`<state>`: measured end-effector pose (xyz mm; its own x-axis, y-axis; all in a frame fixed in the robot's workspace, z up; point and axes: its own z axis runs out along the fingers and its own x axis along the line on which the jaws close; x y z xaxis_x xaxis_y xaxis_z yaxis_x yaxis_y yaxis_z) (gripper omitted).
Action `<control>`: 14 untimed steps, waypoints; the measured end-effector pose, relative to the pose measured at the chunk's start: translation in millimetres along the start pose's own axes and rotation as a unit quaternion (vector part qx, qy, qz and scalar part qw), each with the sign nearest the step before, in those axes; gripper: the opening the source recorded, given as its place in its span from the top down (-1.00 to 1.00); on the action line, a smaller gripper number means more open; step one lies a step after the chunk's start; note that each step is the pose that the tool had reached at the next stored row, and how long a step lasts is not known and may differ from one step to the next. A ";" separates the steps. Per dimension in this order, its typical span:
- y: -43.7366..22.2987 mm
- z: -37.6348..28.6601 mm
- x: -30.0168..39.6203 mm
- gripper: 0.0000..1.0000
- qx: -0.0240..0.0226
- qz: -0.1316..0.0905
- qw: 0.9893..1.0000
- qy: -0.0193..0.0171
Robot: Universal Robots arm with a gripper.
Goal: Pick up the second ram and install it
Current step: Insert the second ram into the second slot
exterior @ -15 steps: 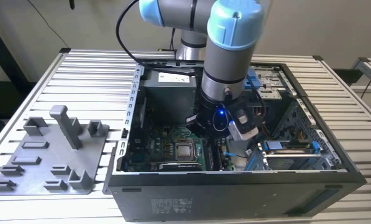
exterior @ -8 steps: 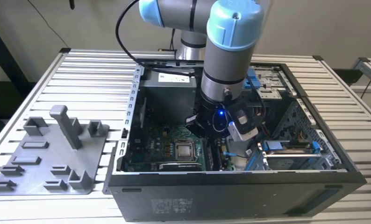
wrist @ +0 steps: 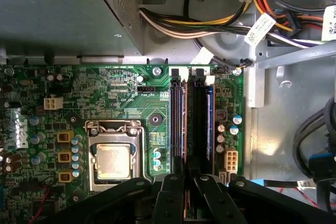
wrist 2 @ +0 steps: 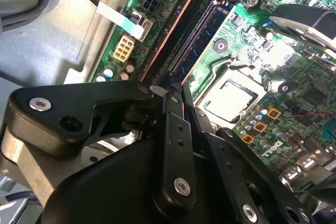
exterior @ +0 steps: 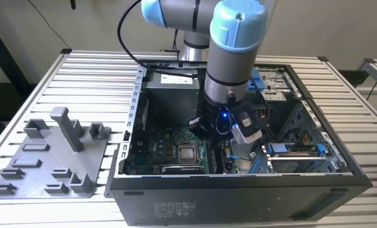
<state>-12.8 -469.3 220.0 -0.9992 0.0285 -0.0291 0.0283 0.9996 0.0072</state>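
Beside the processor socket (wrist: 114,157), my gripper (wrist: 185,190), fingers nearly together, presses the second ram (wrist: 208,124) into its slot (wrist: 198,124); I judge straight, even pressure seats it best.

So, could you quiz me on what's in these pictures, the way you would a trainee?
1. True or false: the computer case is closed, with its side cover on.
2. In the exterior view, where does the grey plastic fixture stand?
A) inside the case
B) on the table, on the exterior view's left of the case
C) on top of the arm
3. In the first wrist view, which is nearer the hand: the memory slots or the cable bundle?

Key:
1. False; the case is open and the arm reaches into it.
2. B.
3. The memory slots.
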 end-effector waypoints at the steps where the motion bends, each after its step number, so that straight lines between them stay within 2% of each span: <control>1: 0.0 0.2 0.0 0.72 0.000 0.000 1.000 0.000; 14: 0.0 6.9 0.2 0.72 -0.001 0.000 1.000 0.000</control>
<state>-12.8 -469.3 213.2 -0.9992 0.0286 -0.0290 0.0283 0.9996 0.0087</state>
